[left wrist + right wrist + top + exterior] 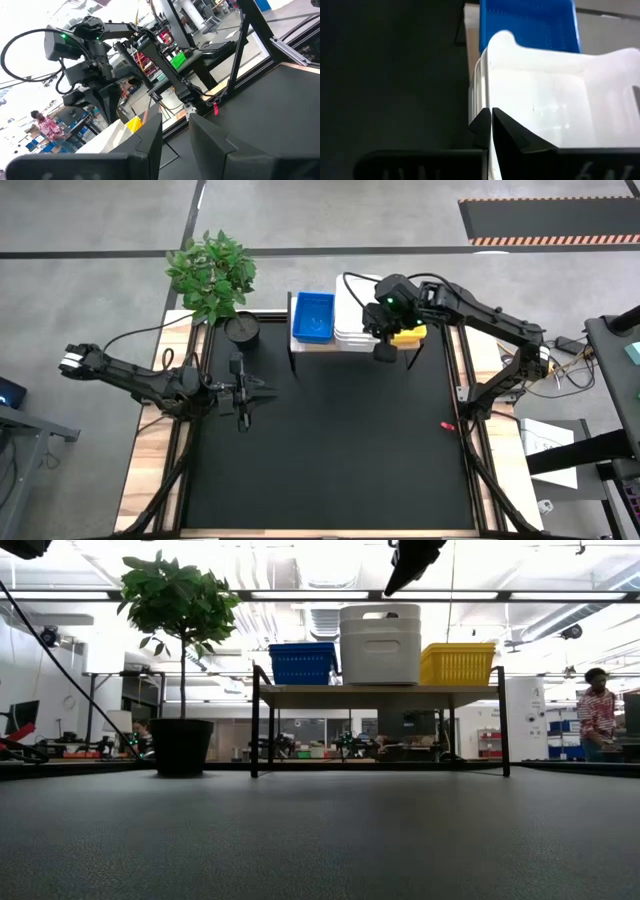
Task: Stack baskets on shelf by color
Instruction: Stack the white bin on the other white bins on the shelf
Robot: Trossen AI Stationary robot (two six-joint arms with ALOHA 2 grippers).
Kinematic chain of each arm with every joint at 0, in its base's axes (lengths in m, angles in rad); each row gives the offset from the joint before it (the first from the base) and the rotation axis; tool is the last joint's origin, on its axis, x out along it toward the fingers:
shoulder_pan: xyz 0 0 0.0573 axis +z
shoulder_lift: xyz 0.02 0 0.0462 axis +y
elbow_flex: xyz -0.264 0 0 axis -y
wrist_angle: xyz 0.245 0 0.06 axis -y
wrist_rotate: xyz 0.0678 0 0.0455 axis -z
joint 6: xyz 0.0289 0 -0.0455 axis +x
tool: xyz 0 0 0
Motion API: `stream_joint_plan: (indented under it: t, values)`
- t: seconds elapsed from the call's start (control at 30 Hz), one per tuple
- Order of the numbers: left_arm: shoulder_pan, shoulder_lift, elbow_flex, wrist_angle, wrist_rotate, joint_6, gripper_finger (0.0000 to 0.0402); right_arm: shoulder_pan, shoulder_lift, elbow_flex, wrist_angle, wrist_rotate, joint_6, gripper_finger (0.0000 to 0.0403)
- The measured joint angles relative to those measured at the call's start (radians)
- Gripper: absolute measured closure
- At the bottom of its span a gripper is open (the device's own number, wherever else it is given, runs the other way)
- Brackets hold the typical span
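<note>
Potted plant (213, 275) near a shelf.

A wooden shelf (380, 695) is standing on a black table (330, 450), carrying blue (302, 663), white (380, 644) and yellow (458, 664) baskets side by side. A potted plant (180, 745) is sitting beside it.

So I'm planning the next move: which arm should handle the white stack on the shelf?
Right. Its end effector hangs over the white baskets on the shelf; the left end effector waits over the black mat, well away.
</note>
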Motion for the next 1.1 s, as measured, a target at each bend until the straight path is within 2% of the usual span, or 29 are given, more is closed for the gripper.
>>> stream_joint_plan:
  t: [0.87, 1.1]
  values:
    - [0.000, 0.002, -0.001, 0.000, 0.000, 0.000, 0.0320, 0.000, 0.000, -0.069, -0.022, 0.012, 0.019, 0.0394]
    - [0.000, 0.002, -0.001, 0.000, 0.000, 0.000, 0.0320, -0.002, 0.000, -0.071, -0.059, 0.096, 0.021, 0.0394]
